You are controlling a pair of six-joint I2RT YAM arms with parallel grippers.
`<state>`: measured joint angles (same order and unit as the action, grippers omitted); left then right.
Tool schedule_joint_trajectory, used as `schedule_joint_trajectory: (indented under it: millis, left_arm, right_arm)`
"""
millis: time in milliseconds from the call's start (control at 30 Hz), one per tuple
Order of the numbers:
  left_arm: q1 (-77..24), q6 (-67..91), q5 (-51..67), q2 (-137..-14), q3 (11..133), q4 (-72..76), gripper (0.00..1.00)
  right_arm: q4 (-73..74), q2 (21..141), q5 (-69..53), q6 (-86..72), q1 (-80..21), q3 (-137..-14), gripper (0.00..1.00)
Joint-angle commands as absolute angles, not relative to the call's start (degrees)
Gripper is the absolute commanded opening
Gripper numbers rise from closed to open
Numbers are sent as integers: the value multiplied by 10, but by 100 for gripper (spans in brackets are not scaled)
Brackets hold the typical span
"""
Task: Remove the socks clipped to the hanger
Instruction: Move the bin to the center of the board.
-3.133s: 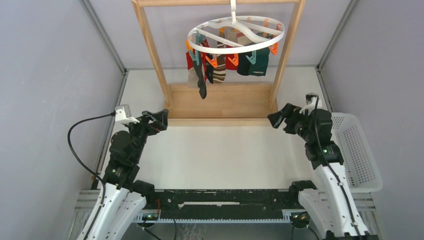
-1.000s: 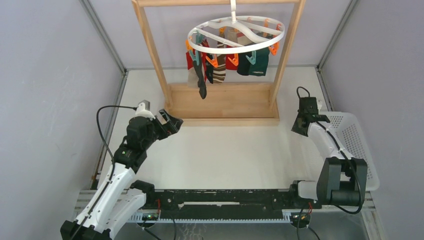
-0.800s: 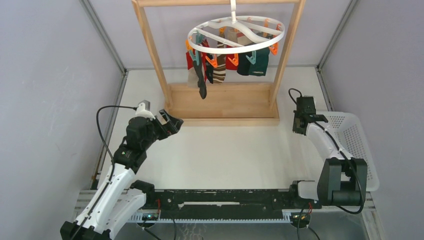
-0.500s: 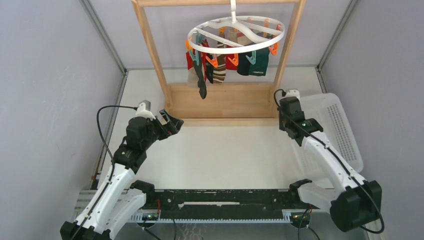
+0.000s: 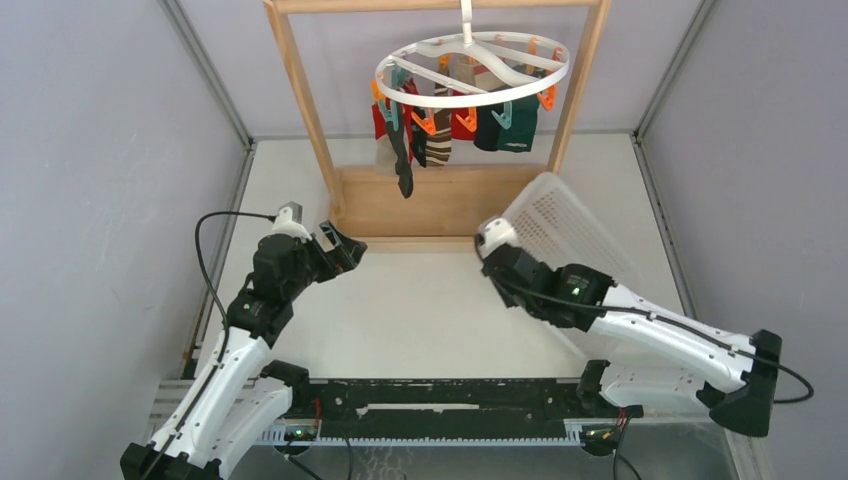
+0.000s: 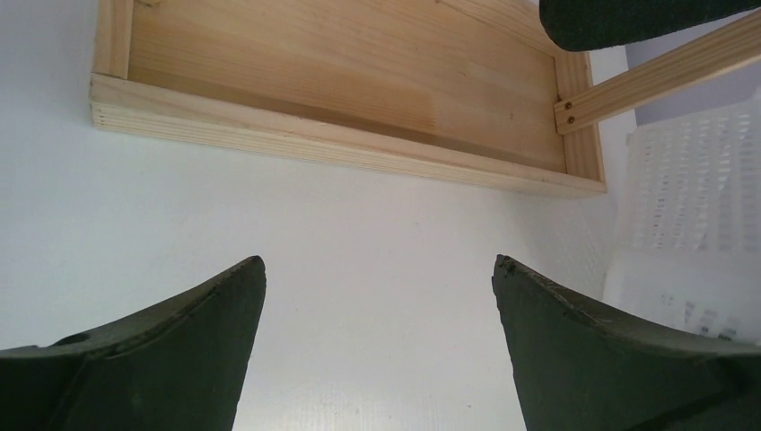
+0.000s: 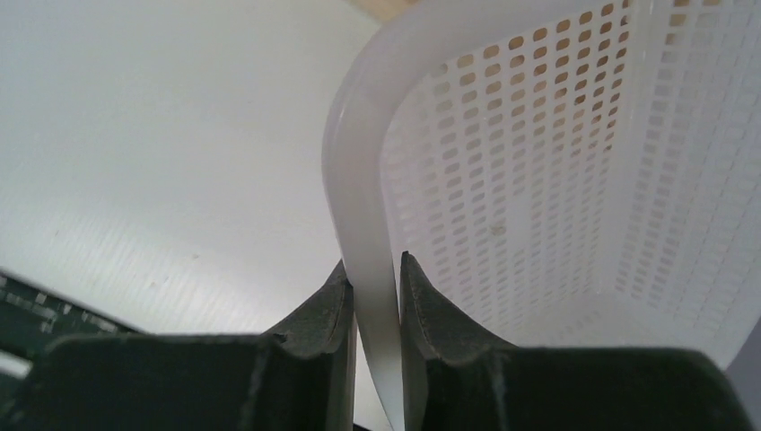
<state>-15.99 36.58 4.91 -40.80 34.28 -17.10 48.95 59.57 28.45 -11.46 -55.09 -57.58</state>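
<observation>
The socks (image 5: 440,130) hang clipped to the round white hanger (image 5: 455,101) on the wooden rack (image 5: 470,200), at the far side of the table (image 5: 420,300). The right gripper (image 7: 372,274) is clenched on the rim of the white basket (image 7: 359,180) and holds it tilted. The left gripper (image 6: 377,269) is spread wide, holding nothing, near the rack base

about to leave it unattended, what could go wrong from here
1. The right gripper pinches only the thin rim of the tilted basket; it could slip or twist free.
2. The basket's far edge sits close to the wooden rack; a push that way could bump it and sway the hanger and socks.
</observation>
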Motion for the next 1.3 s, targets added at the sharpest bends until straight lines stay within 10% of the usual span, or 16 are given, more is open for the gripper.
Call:
schedule_joint_trajectory:
  millis: [0, 767, 967, 1267]
  left_arm:
    - [-158, 349, 45, -399, 377, -166, 100]
    - [-158, 347, 5, -381, 367, -185, 100]
    - [-158, 346, 2, -381, 368, -189, 100]
    - [-159, 348, 2, -377, 368, -190, 100]
  right_arm:
    - [501, 636, 268, -192, -668, -608, 0]
    - [184, 940, 236, 75, -832, -668, 0]
    - [179, 949, 226, 84, -825, -675, 44]
    - [219, 837, 279, 5, -817, -659, 69]
